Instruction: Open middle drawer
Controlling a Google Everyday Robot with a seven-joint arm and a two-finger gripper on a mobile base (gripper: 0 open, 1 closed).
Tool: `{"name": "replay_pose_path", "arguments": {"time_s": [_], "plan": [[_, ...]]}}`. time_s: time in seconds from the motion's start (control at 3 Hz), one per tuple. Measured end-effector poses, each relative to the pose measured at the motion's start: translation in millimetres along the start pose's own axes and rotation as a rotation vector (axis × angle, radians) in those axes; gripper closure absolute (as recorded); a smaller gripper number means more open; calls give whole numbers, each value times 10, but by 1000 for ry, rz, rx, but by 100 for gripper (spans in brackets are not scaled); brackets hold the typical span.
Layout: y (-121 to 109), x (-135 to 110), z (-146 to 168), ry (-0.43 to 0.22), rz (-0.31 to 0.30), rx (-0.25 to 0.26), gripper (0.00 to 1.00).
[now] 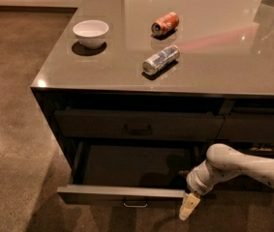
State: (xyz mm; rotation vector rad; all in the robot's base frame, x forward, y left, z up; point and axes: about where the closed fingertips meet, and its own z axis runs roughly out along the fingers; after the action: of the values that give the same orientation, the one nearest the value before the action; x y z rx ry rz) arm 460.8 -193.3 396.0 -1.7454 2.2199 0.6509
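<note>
The middle drawer point(127, 195) is pulled well out from the cabinet. Its broad dark interior is open to view and its small bar pull point(135, 204) hangs at the centre of its front. Above it is the top drawer front point(98, 124) with the same kind of pull, shut. My gripper point(189, 209) is at the right end of the middle drawer's front edge, pointing down and left. The white arm point(243, 166) comes in from the right.
On the grey countertop point(223, 62) lie a white bowl point(91, 33), an orange can point(165, 23) and a silver-blue can point(161, 59), both on their sides. A narrower drawer stack point(257, 127) is on the right. Brown floor point(15, 129) spreads to the left.
</note>
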Motion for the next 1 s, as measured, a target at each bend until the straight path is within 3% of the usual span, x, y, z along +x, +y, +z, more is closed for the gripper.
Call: {"name": "replay_pose_path", "arguments": {"time_s": [0.33,0.67,1.0], "plan": [[50,-49,-169,-5,-13,32,0],[61,-200,-466,-3,-69,76,0],[-55,-318,-704,-3,-106,120,0]]}}
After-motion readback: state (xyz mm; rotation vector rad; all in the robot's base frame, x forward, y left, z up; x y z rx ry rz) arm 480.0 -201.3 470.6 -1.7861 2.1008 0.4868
